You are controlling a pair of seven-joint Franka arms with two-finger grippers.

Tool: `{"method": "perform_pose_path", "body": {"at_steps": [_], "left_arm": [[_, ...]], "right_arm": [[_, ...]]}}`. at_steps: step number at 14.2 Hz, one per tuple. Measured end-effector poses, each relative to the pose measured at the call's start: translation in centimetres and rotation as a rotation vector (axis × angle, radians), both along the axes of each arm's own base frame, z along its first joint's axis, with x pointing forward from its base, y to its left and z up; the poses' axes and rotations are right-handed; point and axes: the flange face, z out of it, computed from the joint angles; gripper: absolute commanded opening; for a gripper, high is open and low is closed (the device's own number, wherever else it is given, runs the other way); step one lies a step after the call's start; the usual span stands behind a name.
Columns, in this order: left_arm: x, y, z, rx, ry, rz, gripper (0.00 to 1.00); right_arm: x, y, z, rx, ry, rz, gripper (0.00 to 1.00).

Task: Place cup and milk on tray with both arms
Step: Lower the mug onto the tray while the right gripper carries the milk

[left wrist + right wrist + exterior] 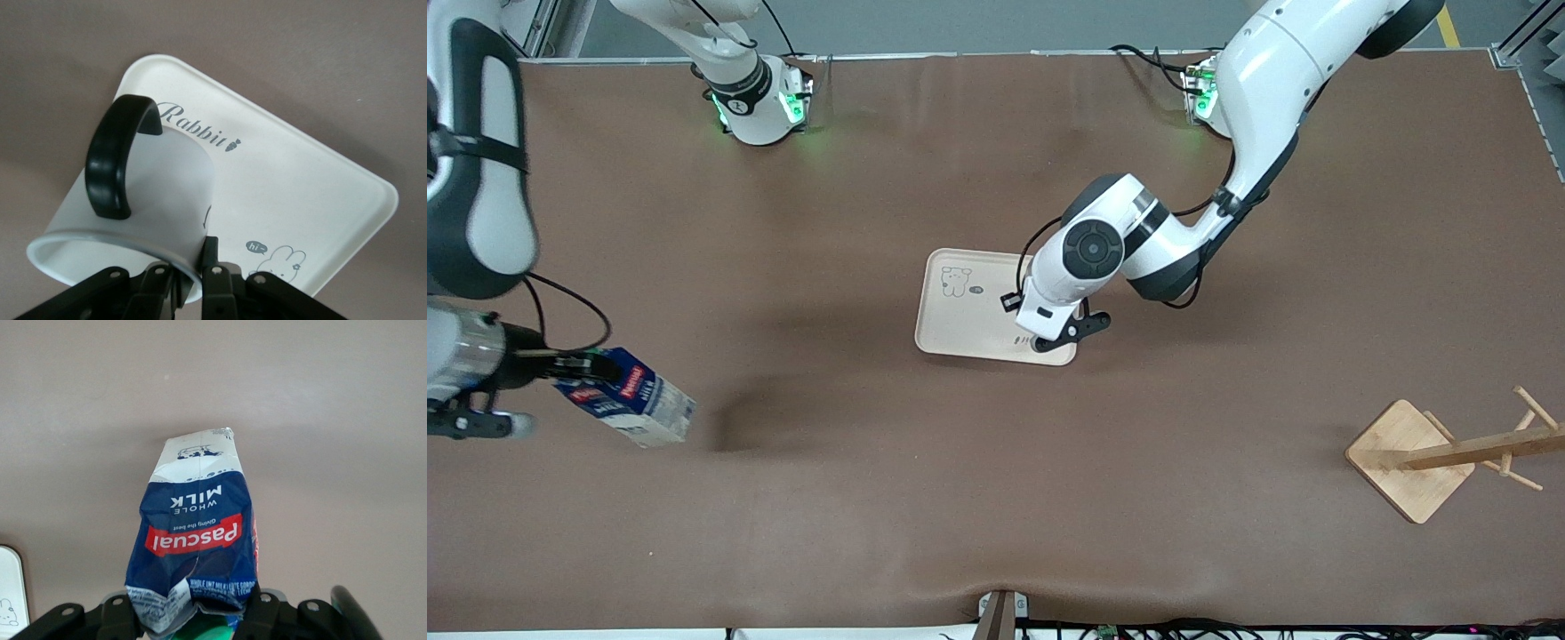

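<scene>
Front view: we see both arms carrying their loads, one over the tray (960,333), one well apart from it.

In that view the left arm hides its gripper (1069,336) and its load above the tray corner toward the left arm's end of the table. The left wrist view fills that in: the left gripper (192,283) is clamped on the rim of the cup (133,220), which hangs tilted over the tray's (320,193) "Rabbit" lettering. The right gripper (574,364) hangs over the brown table (996,498) toward the right arm's end from the tray, pinching the milk (636,404) by its gable top. The right wrist view shows its label upside down, and the tray's edge.
</scene>
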Motion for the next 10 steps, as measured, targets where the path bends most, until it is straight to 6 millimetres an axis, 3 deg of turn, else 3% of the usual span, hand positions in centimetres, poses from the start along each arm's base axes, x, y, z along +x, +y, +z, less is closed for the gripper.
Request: {"method": "perform_pose_path", "body": {"at_steps": [3, 7, 9, 10], "left_arm": [[0.0, -0.2, -1.5, 0.0, 0.024, 0.001, 0.0], [-1.0, -1.0, -2.8, 0.007, 0.053, -0.015, 0.0], [-1.4, -1.4, -3.0, 0.006, 0.077, -0.012, 0.13], [-1.5, -1.3, -3.2, 0.006, 0.091, -0.007, 0.31]], "right_arm": [[0.6, 3.9, -2.0, -0.006, 0.023, 0.059, 0.0], [-0.8, 7.1, -2.1, -0.015, 0.134, 0.064, 0.0], [-1.5, 10.1, -1.9, -0.029, 0.165, 0.054, 0.0], [-1.8, 11.9, -1.8, -0.038, 0.172, 0.051, 0.0]]}}
